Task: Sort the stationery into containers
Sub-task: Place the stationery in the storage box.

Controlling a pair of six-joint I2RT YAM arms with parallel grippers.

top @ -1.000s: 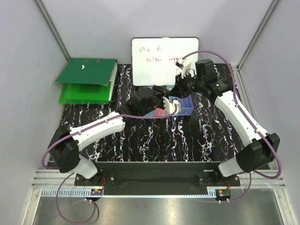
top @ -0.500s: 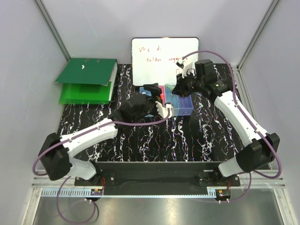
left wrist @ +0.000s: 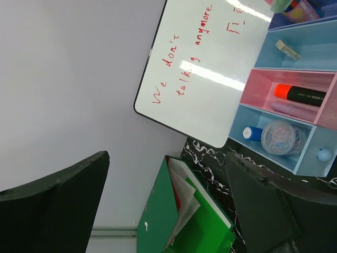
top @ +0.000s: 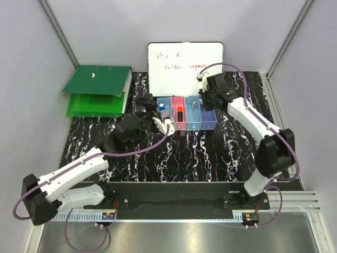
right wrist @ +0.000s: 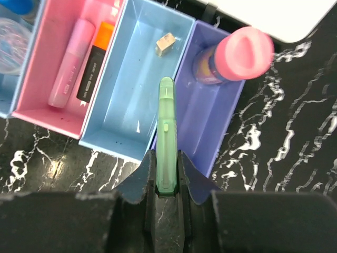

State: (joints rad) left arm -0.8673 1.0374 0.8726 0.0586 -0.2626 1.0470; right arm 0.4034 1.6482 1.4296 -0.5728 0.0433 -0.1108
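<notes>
Right wrist view alone shows it: my right gripper point(right wrist: 166, 179) pinched tight on the green clip-like piece point(right wrist: 166, 132), mid-frame over the wall between light blue bin point(right wrist: 131, 100) and purple bin point(right wrist: 210, 121) | left wrist view: left gripper point(left wrist: 167, 157) spread wide, empty

Red-lettered whiteboard point(top: 185, 68) at the black marbled table's point(top: 210, 153) far edge, green ring binder point(top: 97, 89) to its left.

High rear camera looks down; close wrist cameras share the bins point(right wrist: 124, 105).
</notes>
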